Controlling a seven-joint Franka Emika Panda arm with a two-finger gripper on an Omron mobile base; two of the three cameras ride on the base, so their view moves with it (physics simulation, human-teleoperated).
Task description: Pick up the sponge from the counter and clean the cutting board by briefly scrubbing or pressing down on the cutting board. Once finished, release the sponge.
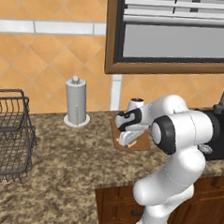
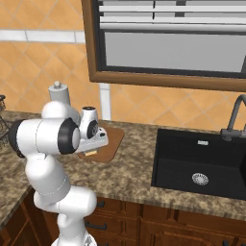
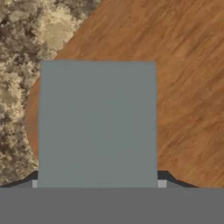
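The sponge [image 3: 97, 124] shows its grey-green top large in the hand view, lying over a rounded corner of the brown wooden cutting board [image 3: 188, 87]. My gripper [image 3: 98, 181] points straight down and is shut on it, a dark fingertip at each side edge. From the left base view the sponge's yellow base [image 1: 127, 142] peeks out under the hand, low on the cutting board [image 1: 141, 145]. In the right base view the gripper [image 2: 91, 150] sits at the near-left corner of the cutting board [image 2: 109, 138], on the speckled granite counter [image 2: 129, 175].
A white paper-towel holder [image 1: 76, 103] stands at the wall, left of the board. A dark wire basket [image 1: 7, 131] sits on the counter's far left. The black sink [image 2: 202, 163] and its faucet [image 2: 235, 115] lie right of the board. Dark cabinet fronts [image 2: 158, 226] run below.
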